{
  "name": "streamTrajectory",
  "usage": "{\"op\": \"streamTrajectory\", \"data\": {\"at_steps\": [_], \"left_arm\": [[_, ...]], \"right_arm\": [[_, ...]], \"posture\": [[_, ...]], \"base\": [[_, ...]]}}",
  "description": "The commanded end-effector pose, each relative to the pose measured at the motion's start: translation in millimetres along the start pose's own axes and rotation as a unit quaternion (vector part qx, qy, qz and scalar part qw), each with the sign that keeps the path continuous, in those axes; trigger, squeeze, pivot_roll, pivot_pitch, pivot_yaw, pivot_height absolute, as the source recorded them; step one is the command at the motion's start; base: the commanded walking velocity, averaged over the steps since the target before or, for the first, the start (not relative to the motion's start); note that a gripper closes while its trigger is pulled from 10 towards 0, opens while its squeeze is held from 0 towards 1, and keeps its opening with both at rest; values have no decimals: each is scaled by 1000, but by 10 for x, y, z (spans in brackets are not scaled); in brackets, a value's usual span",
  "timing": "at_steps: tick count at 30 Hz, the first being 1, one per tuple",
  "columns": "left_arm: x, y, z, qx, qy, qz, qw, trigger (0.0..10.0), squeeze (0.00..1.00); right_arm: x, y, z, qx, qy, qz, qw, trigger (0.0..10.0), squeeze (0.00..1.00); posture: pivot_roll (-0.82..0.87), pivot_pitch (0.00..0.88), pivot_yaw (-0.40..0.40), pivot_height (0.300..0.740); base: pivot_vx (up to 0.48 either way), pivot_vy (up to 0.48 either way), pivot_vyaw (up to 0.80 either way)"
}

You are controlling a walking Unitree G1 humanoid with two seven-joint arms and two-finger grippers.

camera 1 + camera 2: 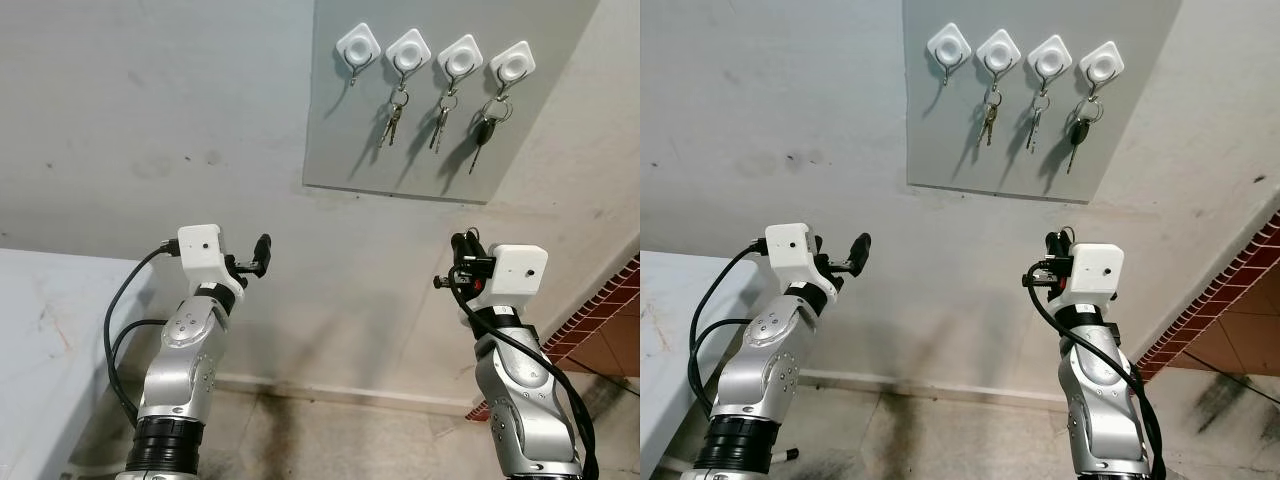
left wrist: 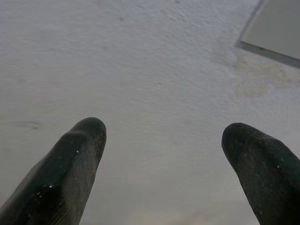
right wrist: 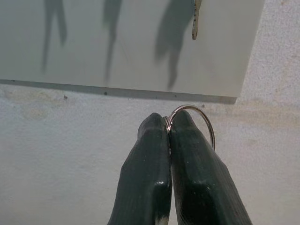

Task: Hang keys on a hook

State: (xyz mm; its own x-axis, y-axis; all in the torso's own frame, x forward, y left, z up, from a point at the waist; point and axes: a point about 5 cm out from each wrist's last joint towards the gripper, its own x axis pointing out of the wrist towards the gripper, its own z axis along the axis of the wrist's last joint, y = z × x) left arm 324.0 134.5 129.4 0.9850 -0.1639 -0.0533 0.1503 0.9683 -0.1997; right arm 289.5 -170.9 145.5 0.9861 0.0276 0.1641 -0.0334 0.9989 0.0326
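A grey panel (image 1: 340,150) on the wall carries a row of white hooks. The leftmost hook (image 1: 358,45) is bare. Three sets of keys hang from the others, among them a black-headed key (image 1: 485,130) at the far right. My right gripper (image 3: 168,123) is shut on a thin metal key ring (image 3: 190,106), raised below the panel's lower right corner (image 1: 462,245). Whatever hangs from the ring is hidden behind the fingers. My left gripper (image 2: 164,136) stands open and holds nothing, lifted toward the bare wall left of the panel (image 1: 262,250).
A white table (image 1: 40,330) sits at the lower left beside my left arm. A red brick-tiled surface (image 1: 600,330) runs along the lower right. A stained floor (image 1: 320,430) lies below the grey wall.
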Motion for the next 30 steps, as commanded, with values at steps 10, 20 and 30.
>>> {"op": "streamTrajectory", "data": {"at_steps": [10,20,30], "left_arm": [[95,-380,442,42,-62,-117,990,10000,0],[91,-451,589,44,-83,-132,987,10000,0],[87,-507,668,42,-94,-141,985,10000,0]], "right_arm": [[300,173,170,-2,-31,77,997,10000,0],[523,452,370,12,-59,172,983,10000,0],[678,681,566,48,-86,228,969,10000,0]], "posture": [[33,45,-42,740],[40,47,-53,740],[44,54,-62,740]], "base": [[0,0,0],[0,0,0],[0,0,0]]}}
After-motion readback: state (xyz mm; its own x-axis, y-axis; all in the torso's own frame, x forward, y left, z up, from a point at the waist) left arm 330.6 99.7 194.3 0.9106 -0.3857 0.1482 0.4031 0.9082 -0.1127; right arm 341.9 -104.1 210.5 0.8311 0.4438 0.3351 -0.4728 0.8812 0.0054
